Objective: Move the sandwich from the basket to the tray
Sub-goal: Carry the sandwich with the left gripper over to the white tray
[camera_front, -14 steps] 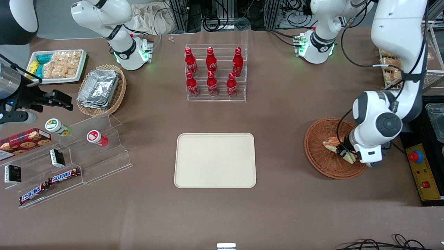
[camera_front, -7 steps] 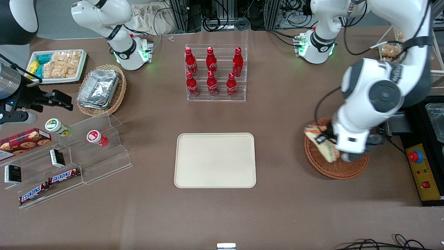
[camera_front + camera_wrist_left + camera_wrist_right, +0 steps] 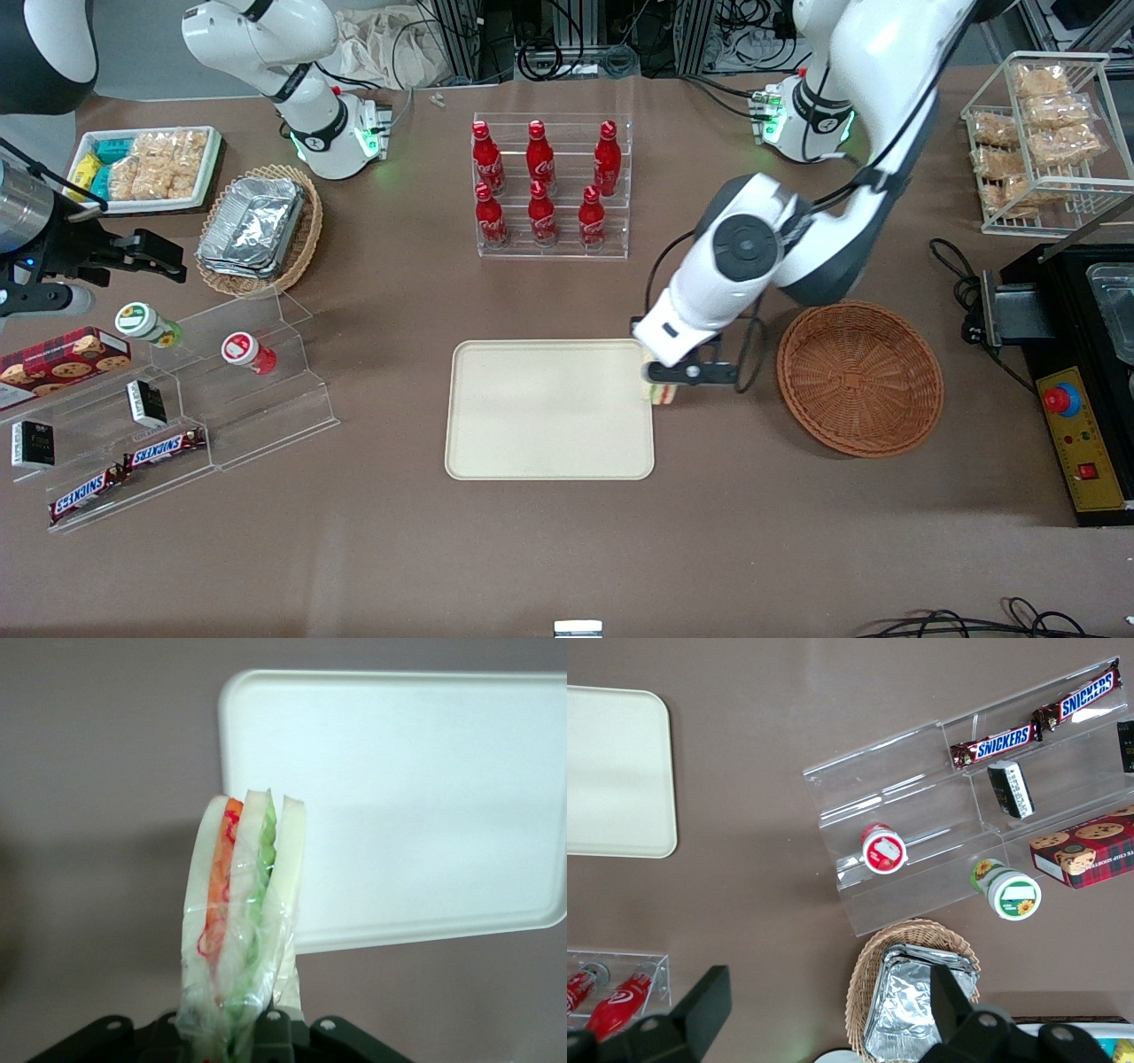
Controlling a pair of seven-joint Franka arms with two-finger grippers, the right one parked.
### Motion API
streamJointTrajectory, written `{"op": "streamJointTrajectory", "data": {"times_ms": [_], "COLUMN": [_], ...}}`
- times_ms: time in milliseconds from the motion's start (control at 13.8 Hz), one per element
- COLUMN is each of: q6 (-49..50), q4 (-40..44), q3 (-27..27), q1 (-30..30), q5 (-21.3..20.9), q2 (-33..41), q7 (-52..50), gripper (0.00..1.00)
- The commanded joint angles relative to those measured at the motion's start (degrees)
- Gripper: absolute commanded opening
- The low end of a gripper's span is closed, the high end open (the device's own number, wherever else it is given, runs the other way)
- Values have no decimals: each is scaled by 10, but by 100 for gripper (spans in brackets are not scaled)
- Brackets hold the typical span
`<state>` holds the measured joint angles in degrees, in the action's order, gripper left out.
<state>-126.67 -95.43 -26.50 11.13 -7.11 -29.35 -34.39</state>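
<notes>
My left gripper is shut on the sandwich, a plastic-wrapped wedge of pale bread with orange and green layers, and holds it in the air at the tray's edge nearest the basket. In the left wrist view the sandwich stands upright between the gripper fingers, overlapping a corner of the cream tray. The cream rectangular tray lies flat mid-table with nothing on it. The reddish-brown wicker basket sits beside it toward the working arm's end, with nothing in it.
A clear rack of red cola bottles stands farther from the front camera than the tray. A wire rack of snack packets and a black box with a red button lie toward the working arm's end. Clear display steps with snacks lie toward the parked arm's end.
The gripper lifted the sandwich out of the basket and carried it sideways to the tray's edge. The basket now holds nothing.
</notes>
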Motion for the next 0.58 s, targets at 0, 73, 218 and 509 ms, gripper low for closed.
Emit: {"op": "streamJointTrajectory", "data": {"times_ms": [0, 73, 218, 509], "q6": [-73, -91, -108, -133], "q4": [31, 31, 33, 35], "q3": [0, 0, 4, 5], "q1": [12, 17, 17, 18], "q5": [-61, -76, -94, -129], "q2": [-82, -100, -117, -125], "q7": [4, 0, -9, -67], "gripper": [0, 4, 25, 100]}}
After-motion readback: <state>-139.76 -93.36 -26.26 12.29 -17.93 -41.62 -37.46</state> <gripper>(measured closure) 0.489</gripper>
